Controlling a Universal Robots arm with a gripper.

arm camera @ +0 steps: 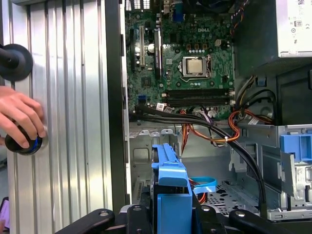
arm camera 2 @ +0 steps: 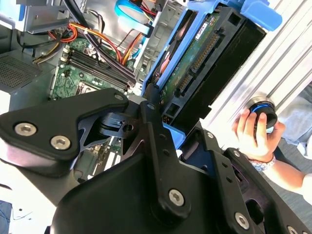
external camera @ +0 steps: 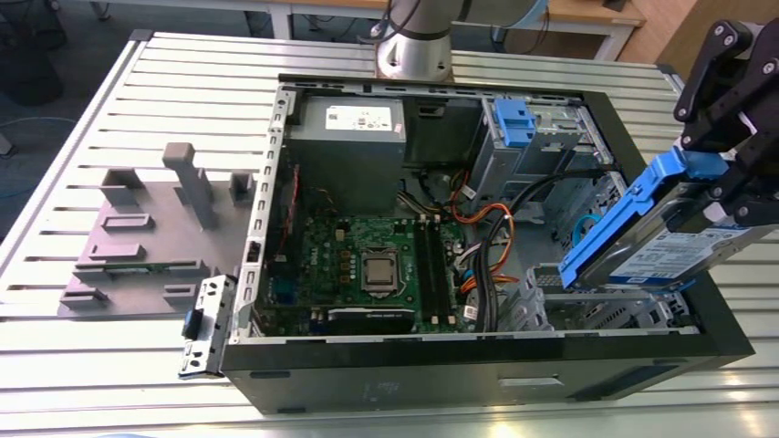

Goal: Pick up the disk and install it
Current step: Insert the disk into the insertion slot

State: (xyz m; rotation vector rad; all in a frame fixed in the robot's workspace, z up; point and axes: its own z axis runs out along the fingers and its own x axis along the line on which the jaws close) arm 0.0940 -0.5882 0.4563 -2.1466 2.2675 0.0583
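Observation:
My gripper (external camera: pixel 721 192) is shut on the disk (external camera: pixel 663 242), a silver drive with a white-and-blue label in a bright blue frame. It hangs tilted over the exterior view's right side of the open computer case (external camera: pixel 487 370), just above the metal drive cage (external camera: pixel 608 310) in the near corner. In the second wrist view the disk (arm camera 2: pixel 204 63) shows its green board and connectors beyond the black gripper (arm camera 2: pixel 163 122) linkage. In the first wrist view the blue frame of the disk (arm camera: pixel 170 187) stands on edge over the cage floor.
The case holds a green motherboard (external camera: pixel 378 265), a grey power supply (external camera: pixel 353 128), cables and a blue latch piece (external camera: pixel 512 123). A grey fixture (external camera: pixel 159 228) lies on the slatted table at the exterior view's left. A person's hand (arm camera: pixel 19 119) rests on a black knob beside the case.

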